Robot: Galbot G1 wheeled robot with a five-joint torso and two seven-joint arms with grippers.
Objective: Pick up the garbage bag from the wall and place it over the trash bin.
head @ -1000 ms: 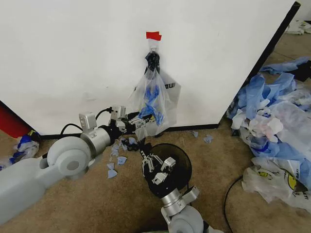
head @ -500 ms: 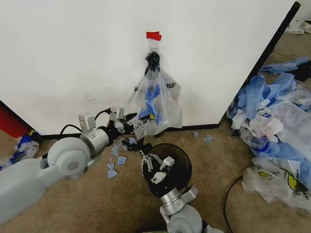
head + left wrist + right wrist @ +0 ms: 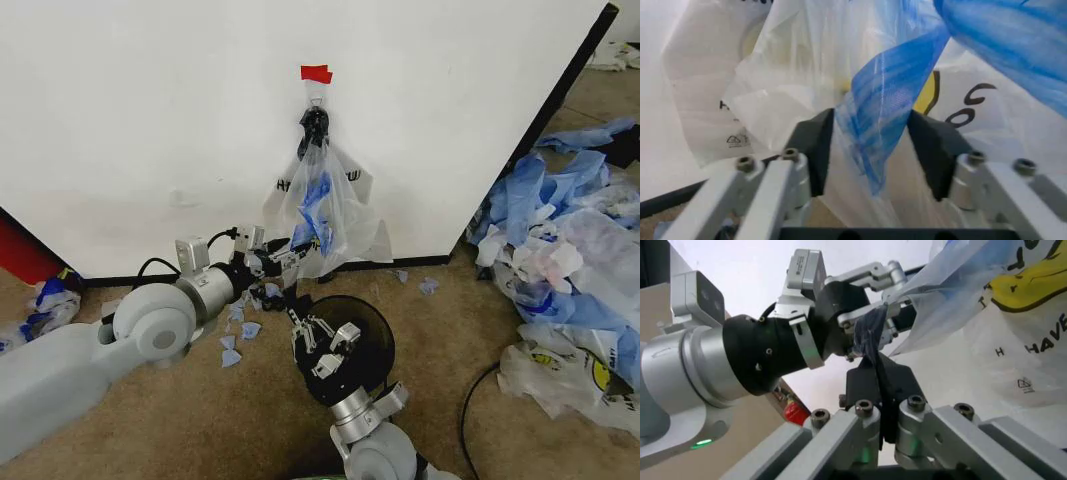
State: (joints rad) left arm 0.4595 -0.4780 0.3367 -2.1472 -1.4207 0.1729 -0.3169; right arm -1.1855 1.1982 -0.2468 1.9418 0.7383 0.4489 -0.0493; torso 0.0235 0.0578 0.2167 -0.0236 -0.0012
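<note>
The garbage bag (image 3: 322, 205) hangs lengthwise down the wall (image 3: 150, 120), above the trash bin (image 3: 350, 345). My left pincer (image 3: 286, 258) reaches its lower edge, jaws apart around blue trim. My right pincer (image 3: 318, 345), together, waits over the bin.

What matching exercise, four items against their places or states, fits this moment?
Items:
1. garbage bag
2. trash bin
3. left gripper
4. right gripper

Places or states:
A. fingers shut, over the bin's mouth
B. hanging under the red tape mark on the wall
C. standing on the carpet below the bag
D. open, blue strip of the bag between its pads

Pairs: 1-B, 2-C, 3-D, 4-A
</note>
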